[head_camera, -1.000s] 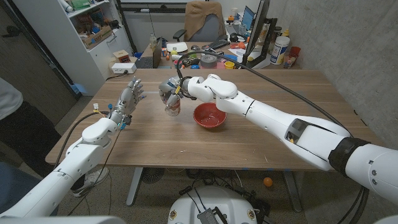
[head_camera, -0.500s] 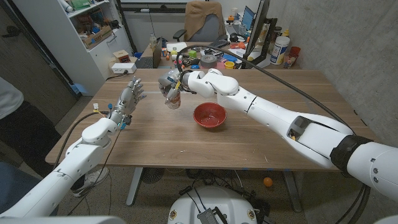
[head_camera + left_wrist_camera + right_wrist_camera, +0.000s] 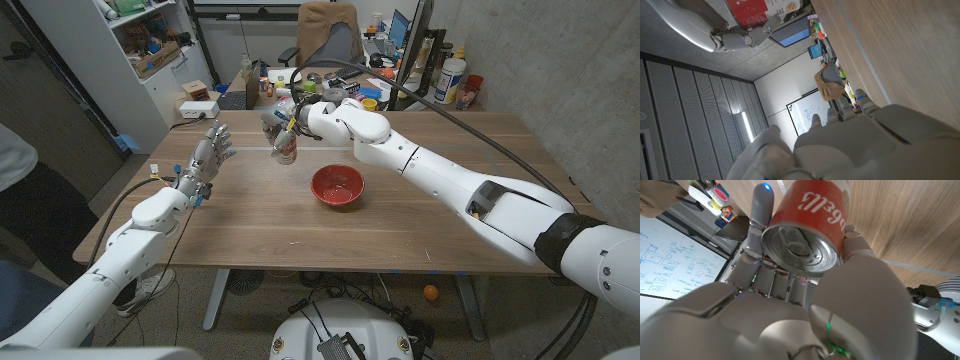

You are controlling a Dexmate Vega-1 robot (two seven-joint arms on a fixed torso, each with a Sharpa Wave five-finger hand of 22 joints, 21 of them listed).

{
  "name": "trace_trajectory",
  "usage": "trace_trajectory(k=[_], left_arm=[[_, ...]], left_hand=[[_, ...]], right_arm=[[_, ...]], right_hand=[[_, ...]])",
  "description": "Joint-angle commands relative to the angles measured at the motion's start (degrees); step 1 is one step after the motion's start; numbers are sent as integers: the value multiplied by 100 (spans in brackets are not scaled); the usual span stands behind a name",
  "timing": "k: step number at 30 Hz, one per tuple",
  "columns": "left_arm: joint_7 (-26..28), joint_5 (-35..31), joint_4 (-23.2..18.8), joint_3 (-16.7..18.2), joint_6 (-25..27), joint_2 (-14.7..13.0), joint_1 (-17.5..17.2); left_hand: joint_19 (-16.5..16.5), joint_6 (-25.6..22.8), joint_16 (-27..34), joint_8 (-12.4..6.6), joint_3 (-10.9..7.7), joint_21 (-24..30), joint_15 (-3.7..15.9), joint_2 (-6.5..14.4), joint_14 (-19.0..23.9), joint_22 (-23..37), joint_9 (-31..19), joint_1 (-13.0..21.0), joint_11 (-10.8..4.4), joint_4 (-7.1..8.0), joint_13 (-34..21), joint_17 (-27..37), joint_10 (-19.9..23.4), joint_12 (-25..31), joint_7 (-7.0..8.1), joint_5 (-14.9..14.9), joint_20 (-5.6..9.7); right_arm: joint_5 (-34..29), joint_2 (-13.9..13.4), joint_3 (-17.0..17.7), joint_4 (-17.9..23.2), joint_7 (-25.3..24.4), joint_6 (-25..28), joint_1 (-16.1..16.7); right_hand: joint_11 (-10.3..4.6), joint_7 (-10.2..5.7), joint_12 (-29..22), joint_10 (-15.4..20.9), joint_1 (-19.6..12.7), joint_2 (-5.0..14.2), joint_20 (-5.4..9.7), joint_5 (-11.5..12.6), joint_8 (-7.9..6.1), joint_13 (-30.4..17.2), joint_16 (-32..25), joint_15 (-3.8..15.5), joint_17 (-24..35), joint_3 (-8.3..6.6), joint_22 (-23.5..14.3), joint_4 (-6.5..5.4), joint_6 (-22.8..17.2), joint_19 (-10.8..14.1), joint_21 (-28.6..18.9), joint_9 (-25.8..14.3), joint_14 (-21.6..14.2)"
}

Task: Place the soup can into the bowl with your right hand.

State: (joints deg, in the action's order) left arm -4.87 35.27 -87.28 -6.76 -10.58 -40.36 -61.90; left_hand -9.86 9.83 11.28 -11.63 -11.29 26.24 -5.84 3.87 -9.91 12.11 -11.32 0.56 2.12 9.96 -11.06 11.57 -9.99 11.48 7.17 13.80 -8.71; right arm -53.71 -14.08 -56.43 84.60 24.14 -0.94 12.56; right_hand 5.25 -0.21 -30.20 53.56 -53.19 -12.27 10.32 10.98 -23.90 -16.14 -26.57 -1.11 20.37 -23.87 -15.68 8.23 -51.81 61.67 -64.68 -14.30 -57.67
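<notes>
Head view: right hand (image 3: 282,128) gripping soup can (image 3: 287,148), aloft beyond bowl (image 3: 337,186); left hand (image 3: 204,162) empty, fingers spread.

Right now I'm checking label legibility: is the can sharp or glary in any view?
Right wrist view: soup can sharp, lettering inverted, soft sheen on its lid, held by the right hand. Head view: can too small to read.

A wooden tabletop (image 3: 420,215) fills the foreground. Behind it stands a cluttered desk with a tan office chair (image 3: 331,30), a white bottle (image 3: 451,79) and a roll of grey tape (image 3: 336,96). A white shelf unit (image 3: 150,55) stands at the left.
</notes>
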Motion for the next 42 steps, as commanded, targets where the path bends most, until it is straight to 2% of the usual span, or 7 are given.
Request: trace_trajectory(k=[1,13,31,42], left_arm=[[5,-17,-64,-8,-3,-16,-5],[44,-39,-196,-7,40,-64,-28],[-12,-71,-254,-88,36,-59,86],[-41,-82,-280,-100,39,-88,117]], left_hand=[[-841,1372,0,-2,32,-19,-4,113,-1187,28,-16,2,55,-9,-23,22,-1188,31,-1,28,-45],[-841,1375,3,-2,53,-19,-2,112,-1194,29,-16,3,53,-9,-23,21,-1191,34,-2,34,-44],[-845,1378,7,-2,83,-22,-5,112,-1204,29,-17,6,56,-11,-23,20,-1194,40,-5,45,-41],[-850,1399,9,5,102,-25,-1,114,-1209,30,-17,9,48,-12,-23,19,-1200,41,4,52,-43]], right_arm=[[52,-270,259,367,142,234,115],[62,-677,476,985,557,476,371],[-306,-1386,960,2167,1013,959,1111],[-396,-1553,1155,2479,1119,1012,1485]], right_hand=[[-501,15,-214,635,-2162,2071,271,28,27,-202,-30,1409,2,24,6,-12,-42,-76,-48,-15,-2222],[-506,4,-221,630,-2183,2075,271,30,61,-215,-35,1406,-2,66,31,-30,-43,-112,-84,-32,-2207],[-496,9,-233,635,-2216,2082,270,34,100,-227,-31,1407,-17,123,65,-50,-76,-161,-142,-55,-2196],[-505,5,-239,651,-2233,2084,269,35,114,-226,-36,1407,-16,153,83,-59,-111,-179,-180,-67,-2194]])
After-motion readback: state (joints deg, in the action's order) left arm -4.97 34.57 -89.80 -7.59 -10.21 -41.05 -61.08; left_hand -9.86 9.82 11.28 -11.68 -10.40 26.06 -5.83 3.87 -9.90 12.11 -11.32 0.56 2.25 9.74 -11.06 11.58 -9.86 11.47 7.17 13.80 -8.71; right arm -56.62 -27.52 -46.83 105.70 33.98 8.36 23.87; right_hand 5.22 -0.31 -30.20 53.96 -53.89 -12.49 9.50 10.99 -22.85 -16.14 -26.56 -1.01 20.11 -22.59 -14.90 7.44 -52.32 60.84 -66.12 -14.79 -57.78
